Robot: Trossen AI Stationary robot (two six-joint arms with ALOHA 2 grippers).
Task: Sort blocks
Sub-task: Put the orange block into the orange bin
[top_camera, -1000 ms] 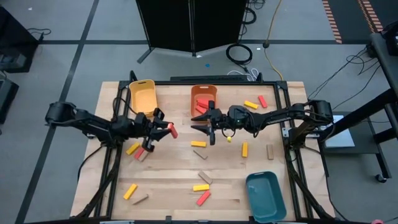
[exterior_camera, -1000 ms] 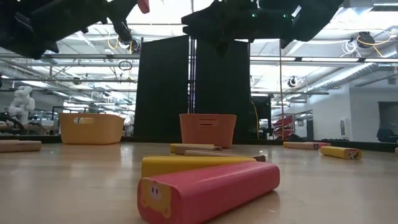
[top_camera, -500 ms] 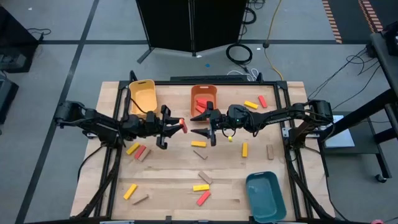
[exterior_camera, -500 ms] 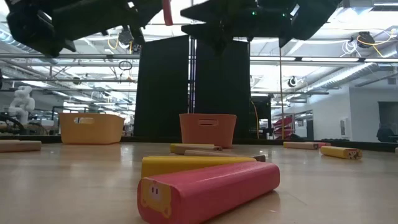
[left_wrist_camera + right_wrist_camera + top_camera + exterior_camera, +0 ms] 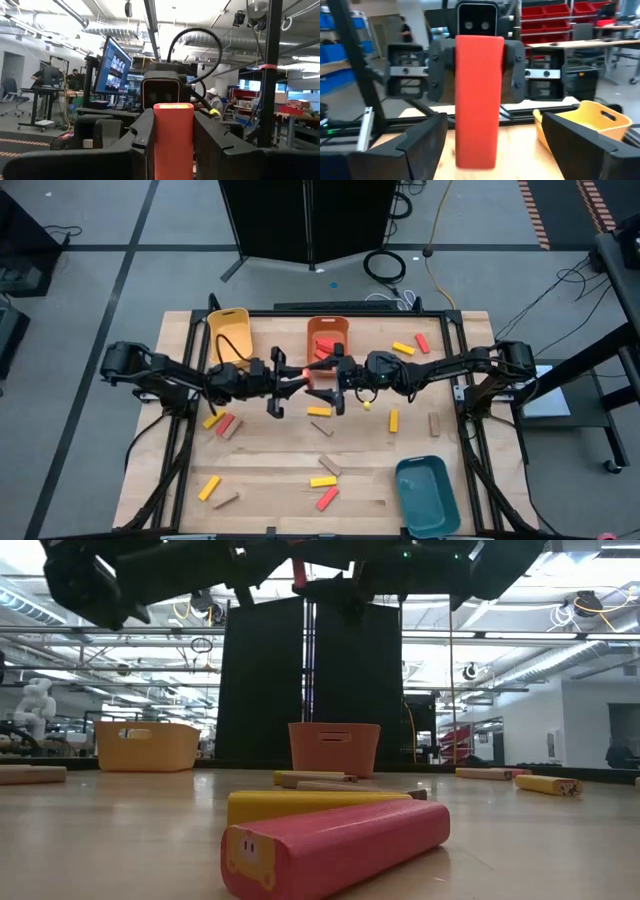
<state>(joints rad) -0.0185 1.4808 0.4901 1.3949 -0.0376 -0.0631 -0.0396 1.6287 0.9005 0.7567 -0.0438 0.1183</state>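
Wooden tabletop (image 5: pixel 270 465) first: nearest me lie a red block (image 5: pixel 335 845) and a yellow one (image 5: pixel 310 804), with more blocks scattered beyond. Above the middle, the left gripper (image 5: pixel 290 380) is clamped on a red bar (image 5: pixel 172 137), holding it out toward the right gripper (image 5: pixel 325 380), whose fingers (image 5: pixel 422 145) stand wide apart on either side of it. It looks like a handover; the right should close squarely on the bar before the left lets go. Behind sits the orange bin (image 5: pixel 327 332).
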